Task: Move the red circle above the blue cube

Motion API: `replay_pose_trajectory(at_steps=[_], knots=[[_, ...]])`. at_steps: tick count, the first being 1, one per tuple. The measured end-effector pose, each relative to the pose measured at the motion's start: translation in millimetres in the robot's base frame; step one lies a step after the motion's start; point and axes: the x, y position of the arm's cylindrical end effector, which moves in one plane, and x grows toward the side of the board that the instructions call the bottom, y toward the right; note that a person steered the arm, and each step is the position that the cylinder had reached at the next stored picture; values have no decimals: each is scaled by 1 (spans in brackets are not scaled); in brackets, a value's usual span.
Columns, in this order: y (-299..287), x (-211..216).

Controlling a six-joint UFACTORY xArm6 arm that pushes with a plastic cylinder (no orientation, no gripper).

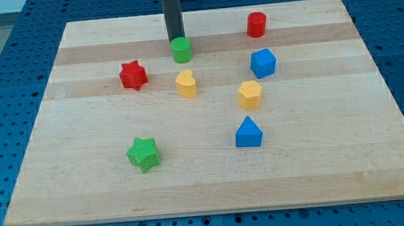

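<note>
The red circle (256, 24) stands near the view's top right on the wooden board (85, 171). The blue cube (263, 63) lies just below it, a short gap apart. My tip (175, 41) is at the view's top centre, right at the upper edge of the green circle (181, 50), well to the left of the red circle and the blue cube. The tip's very end seems to touch the green circle's top rim.
A red star (133, 76) lies at the left. A yellow heart-like block (186, 84) sits below the green circle. A yellow hexagon (250, 95) and a blue triangle block (248, 133) lie below the blue cube. A green star (144, 154) is at the lower left.
</note>
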Motion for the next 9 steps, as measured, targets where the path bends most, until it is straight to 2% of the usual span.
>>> replay_pose_trajectory(at_steps=[1,2,3,4,5,9], knots=[[-4,8],[4,-15],[52,-52],[135,-58],[194,-58],[210,-55]])
